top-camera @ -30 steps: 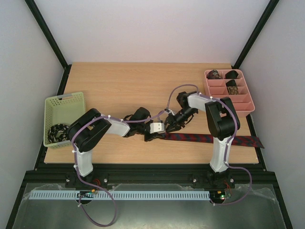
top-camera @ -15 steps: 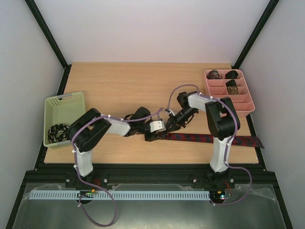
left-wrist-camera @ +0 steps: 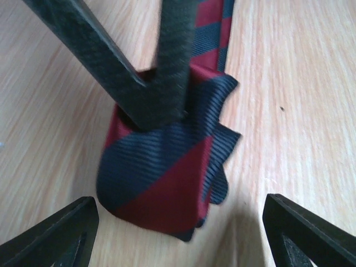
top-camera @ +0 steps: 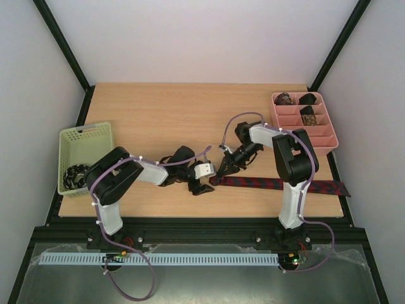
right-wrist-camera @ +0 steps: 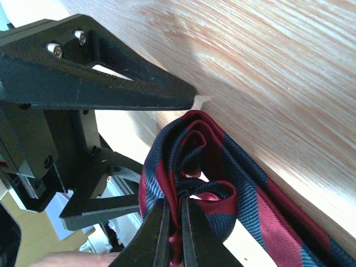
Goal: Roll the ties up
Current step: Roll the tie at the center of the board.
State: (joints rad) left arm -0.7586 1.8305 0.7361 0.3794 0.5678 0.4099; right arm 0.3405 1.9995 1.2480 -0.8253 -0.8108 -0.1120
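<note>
— Where's the red tie [top-camera: 272, 183]?

— Flat along the near edge of the bench [top-camera: 145, 114]. One end reaches the near right corner. The other end is folded over on itself, about midway along that edge.

— Your grippers?

— My right gripper [right-wrist-camera: 172, 222] is clenched on the fold, striped cloth pinched between its fingers. My left gripper [left-wrist-camera: 181, 203] is released, jaws wide. It has one finger on either side of the fold, neither touching the cloth.

— Other ties?

— Four coiled ties [top-camera: 308, 118] sit in the far compartments of the pink tray [top-camera: 334, 144], by the right edge toward the far corner. A black-and-white tie [top-camera: 77, 174] lies in the near end of the green basket [top-camera: 85, 131], at the left edge.
</note>
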